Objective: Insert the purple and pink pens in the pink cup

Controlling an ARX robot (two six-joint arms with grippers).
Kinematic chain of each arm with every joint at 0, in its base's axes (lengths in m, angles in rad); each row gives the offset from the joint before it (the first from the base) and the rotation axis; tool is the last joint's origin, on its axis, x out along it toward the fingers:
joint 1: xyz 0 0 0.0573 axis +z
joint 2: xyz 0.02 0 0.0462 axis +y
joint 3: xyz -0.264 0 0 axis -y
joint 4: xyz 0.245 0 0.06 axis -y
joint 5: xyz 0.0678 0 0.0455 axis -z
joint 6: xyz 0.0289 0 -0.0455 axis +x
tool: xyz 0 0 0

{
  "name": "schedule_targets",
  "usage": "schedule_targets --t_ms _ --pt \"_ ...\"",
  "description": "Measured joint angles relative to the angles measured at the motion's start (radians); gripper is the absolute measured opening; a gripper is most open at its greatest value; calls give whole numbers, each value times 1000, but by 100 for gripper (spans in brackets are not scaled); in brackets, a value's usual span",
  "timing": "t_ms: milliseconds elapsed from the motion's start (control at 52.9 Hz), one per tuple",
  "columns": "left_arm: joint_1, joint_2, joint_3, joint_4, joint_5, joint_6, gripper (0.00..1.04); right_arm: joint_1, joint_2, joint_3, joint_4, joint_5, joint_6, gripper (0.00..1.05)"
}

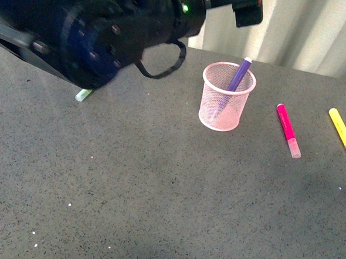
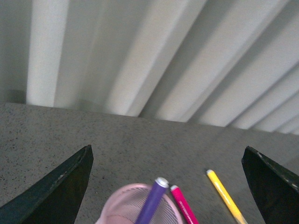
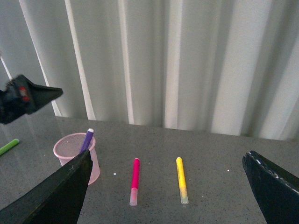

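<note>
The pink cup point(image 1: 227, 97) stands on the grey table with the purple pen point(image 1: 240, 75) leaning inside it. The pink pen point(image 1: 288, 129) lies flat on the table to the right of the cup, apart from it. My left gripper point(image 2: 168, 186) is open and empty above and behind the cup point(image 2: 135, 205), with the purple pen point(image 2: 152, 199) and pink pen point(image 2: 184, 205) below it. My right gripper point(image 3: 166, 191) is open and empty, raised well back from the pink pen point(image 3: 135, 179), the cup point(image 3: 74, 156) and the purple pen point(image 3: 87, 140).
A yellow marker point(image 1: 343, 134) lies right of the pink pen, also in the right wrist view point(image 3: 181, 185). A lime-green marker point(image 1: 83, 94) pokes out under the left arm point(image 1: 97, 25). Pleated white curtains point(image 3: 187, 60) stand behind the table.
</note>
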Motion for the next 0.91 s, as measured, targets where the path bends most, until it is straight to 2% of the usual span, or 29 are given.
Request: schedule_targets --t_ms 114,189,265,303,341,454,473,530,549,586,662,700,814,908 --pt "72 -275 -184 -120 152 46 98 0 0 0 0 0 0 98" --pt "167 -474 -323 -187 261 69 98 0 0 0 0 0 0 98" --pt "240 -587 -400 -227 328 70 98 0 0 0 0 0 0 98" --pt "307 -667 -455 -249 389 63 98 0 0 0 0 0 0 98" --pt "358 -723 -495 -266 423 64 98 0 0 0 0 0 0 98" --pt "432 -802 -562 -298 481 64 98 0 0 0 0 0 0 98" --pt "432 -809 -573 -291 449 75 97 0 0 0 0 0 0 98" --pt "407 -831 -631 -183 191 161 87 0 0 0 0 0 0 98" --pt "404 -835 -642 -166 150 177 85 0 0 0 0 0 0 98" --pt "396 -856 -687 -117 6 244 78 0 0 0 0 -1 0 98" --pt "394 -898 -756 -84 -141 304 65 0 0 0 0 0 0 98" --pt "396 -918 -783 -78 -163 318 60 0 0 0 0 1 0 98" --pt "446 -1013 -898 -66 -127 357 31 0 0 0 0 0 0 98" --pt "451 -1065 -952 -66 -127 361 15 0 0 0 0 0 0 98"
